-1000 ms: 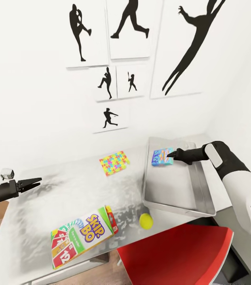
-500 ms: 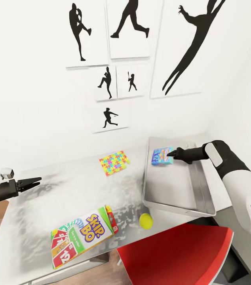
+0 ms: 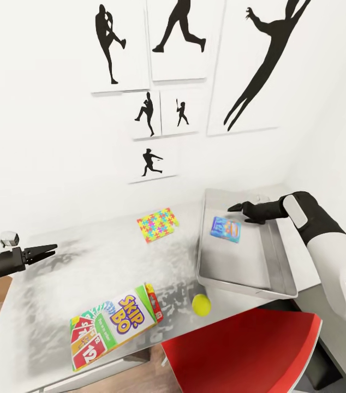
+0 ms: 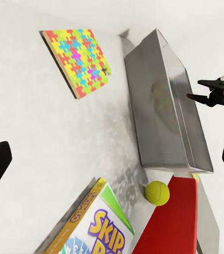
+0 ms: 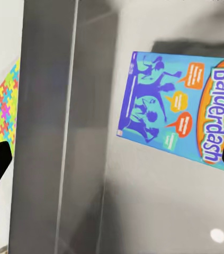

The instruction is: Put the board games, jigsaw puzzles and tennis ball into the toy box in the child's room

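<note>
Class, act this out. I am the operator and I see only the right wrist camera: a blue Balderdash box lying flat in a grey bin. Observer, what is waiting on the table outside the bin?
Observer: A tennis ball sits on the table, just outside the bin's near wall.
Operator: Any other game box?
Observer: Yes, a Skip-Bo box lies flat near the table's front edge, to the left of the ball.
Operator: What is the other arm doing?
Observer: The left gripper hovers over the table's left end, open and holding nothing.
</note>
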### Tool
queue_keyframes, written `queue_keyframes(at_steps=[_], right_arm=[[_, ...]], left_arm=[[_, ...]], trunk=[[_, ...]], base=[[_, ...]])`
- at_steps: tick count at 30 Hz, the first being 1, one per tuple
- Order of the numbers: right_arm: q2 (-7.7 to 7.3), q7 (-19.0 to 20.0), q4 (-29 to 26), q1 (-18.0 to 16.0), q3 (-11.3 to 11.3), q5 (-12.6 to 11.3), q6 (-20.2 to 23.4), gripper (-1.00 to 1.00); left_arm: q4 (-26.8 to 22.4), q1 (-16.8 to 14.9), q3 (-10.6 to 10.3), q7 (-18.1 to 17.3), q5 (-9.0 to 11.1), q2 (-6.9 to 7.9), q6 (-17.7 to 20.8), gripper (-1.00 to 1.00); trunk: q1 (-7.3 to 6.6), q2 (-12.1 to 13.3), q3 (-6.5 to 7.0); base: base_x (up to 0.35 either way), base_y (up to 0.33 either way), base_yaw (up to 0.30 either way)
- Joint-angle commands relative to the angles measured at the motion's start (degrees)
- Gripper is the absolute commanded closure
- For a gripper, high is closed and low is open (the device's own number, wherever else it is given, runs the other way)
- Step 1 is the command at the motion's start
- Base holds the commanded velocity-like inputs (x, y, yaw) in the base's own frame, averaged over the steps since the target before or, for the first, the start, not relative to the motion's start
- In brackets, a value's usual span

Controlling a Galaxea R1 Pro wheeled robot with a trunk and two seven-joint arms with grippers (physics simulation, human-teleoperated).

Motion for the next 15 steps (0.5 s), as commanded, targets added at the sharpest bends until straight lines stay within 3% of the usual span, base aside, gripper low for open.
queue_keyframes(at_steps=[1,15], right_arm=[[-0.06,0.6,0.0,-0.1,0.2,0.5,0.0,-1.0],[-0.1,0.6,-0.2,-0.8,0.2,0.5,0.0,-1.0]], left_arm=[[-0.1,-0.1,0.1,-0.5,-0.6,-0.01,0.6,-1.0],[-0.1,-0.1,0.1,-0.5,-0.6,-0.01,0.6,-1.0]], trunk=[[0.03,-0.1,-0.1],[0.03,-0.1,-0.1]], base=[[0.0,0.0,0.0],[0.0,0.0,0.0]])
